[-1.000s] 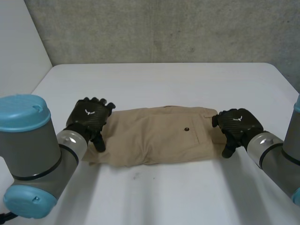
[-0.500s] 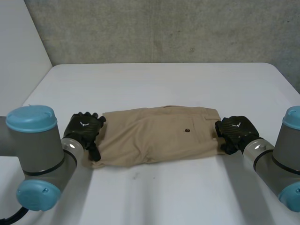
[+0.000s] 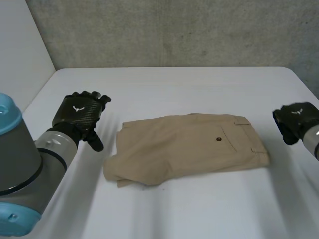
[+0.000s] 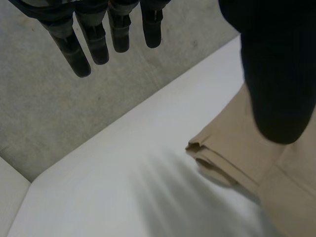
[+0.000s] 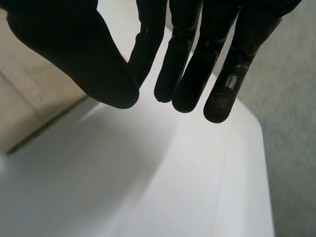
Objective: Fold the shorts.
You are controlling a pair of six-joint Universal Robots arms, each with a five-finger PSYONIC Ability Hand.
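on the table (image 3: 199,84) the shorts (image 3: 189,147) lie between left hand (image 3: 77,117) and right hand (image 3: 294,119), fingers (image 5: 187,74) released.

The setting looks like a robotics lab or test cell rather than a home. A plain white desk (image 3: 199,84) stands against a bare grey concrete wall (image 3: 174,30), with a plain white panel (image 3: 20,55) along the desk's left edge. Over its near corners reach the left arm (image 3: 25,169) and right arm (image 3: 313,142), grey-jointed with light-blue caps, ending in the black left hand (image 3: 77,115) and right hand (image 3: 295,119).
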